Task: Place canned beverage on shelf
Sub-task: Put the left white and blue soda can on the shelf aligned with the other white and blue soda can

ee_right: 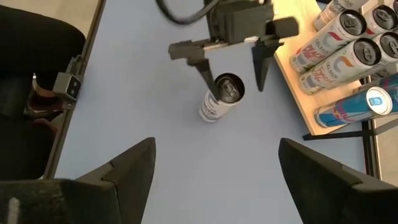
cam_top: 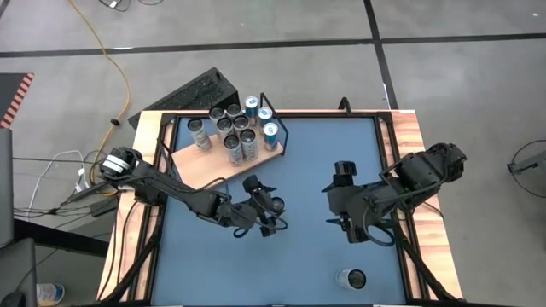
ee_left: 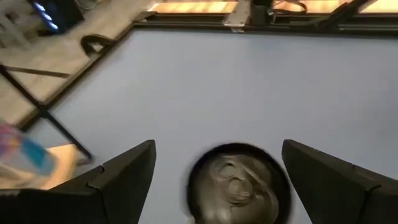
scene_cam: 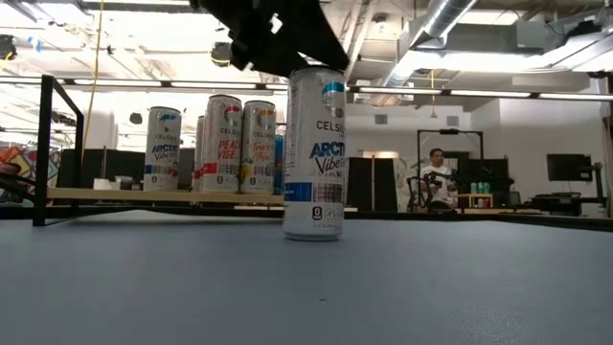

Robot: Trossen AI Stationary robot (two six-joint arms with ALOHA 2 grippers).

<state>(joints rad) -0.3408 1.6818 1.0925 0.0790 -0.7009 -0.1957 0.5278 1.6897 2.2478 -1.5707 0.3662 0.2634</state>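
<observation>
Two arms over the blue table [cam_top: 299, 170]. Left gripper [cam_top: 270, 211] sits above a white can [scene_cam: 314, 153] standing upright on the tabletop near mid-table, short of the shelf [cam_top: 200, 164]. Fingers spread wide, one on each side of the can's top; the left wrist view shows the can lid [ee_left: 239, 183] between the two dark fingers [ee_left: 118, 180] with clear gaps either side, no contact. Right wrist view confirms it: can [ee_right: 221, 98] upright, left gripper [ee_right: 233, 68] straddling it from above, jaws apart.

Shelf is a pale-wood board with thin black wire frame, lying at the table's far-left corner. Cluster of cans [cam_top: 235, 128] stands on it, grouped toward the framed end; low view shows several of them [scene_cam: 222, 144] in a row on the board behind the lone can.

Right gripper [cam_top: 339, 207] hangs over the right half of the table, fingers wide open, nothing between them. One more can [cam_top: 351, 279] stands alone near the table's front right, well apart from both grippers
</observation>
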